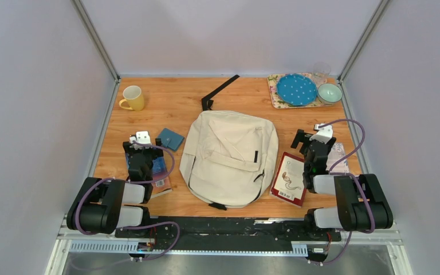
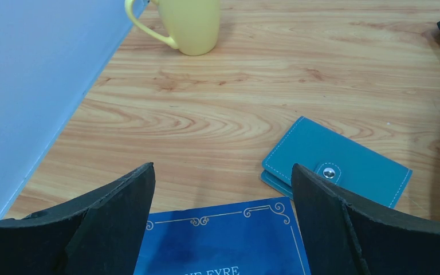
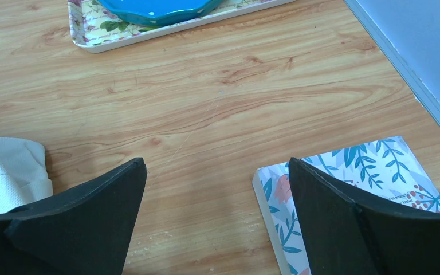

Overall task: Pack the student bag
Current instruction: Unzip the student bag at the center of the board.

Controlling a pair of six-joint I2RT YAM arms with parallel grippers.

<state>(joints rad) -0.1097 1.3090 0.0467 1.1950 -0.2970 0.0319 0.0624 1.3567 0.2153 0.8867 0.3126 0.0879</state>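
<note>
The student bag (image 1: 229, 157), a cream backpack with black straps, lies flat and closed in the middle of the table; its edge (image 3: 6, 166) shows in the right wrist view. My left gripper (image 1: 140, 142) (image 2: 222, 169) is open above a blue book (image 2: 223, 240) (image 1: 159, 172), holding nothing, and a teal wallet (image 2: 338, 163) (image 1: 171, 139) lies just to its right. My right gripper (image 1: 311, 138) (image 3: 216, 163) is open over bare wood. A floral notebook (image 3: 378, 189) (image 1: 338, 152) lies under its right finger, and a red book (image 1: 289, 177) sits beside the bag.
A yellow mug (image 1: 133, 98) (image 2: 192, 26) stands at the back left. At the back right a floral tray (image 1: 275, 94) (image 3: 91, 34) carries a blue dotted plate (image 1: 296, 89), a pale bowl (image 1: 329, 93) and a clear glass (image 1: 321, 71). Walls enclose the table on three sides.
</note>
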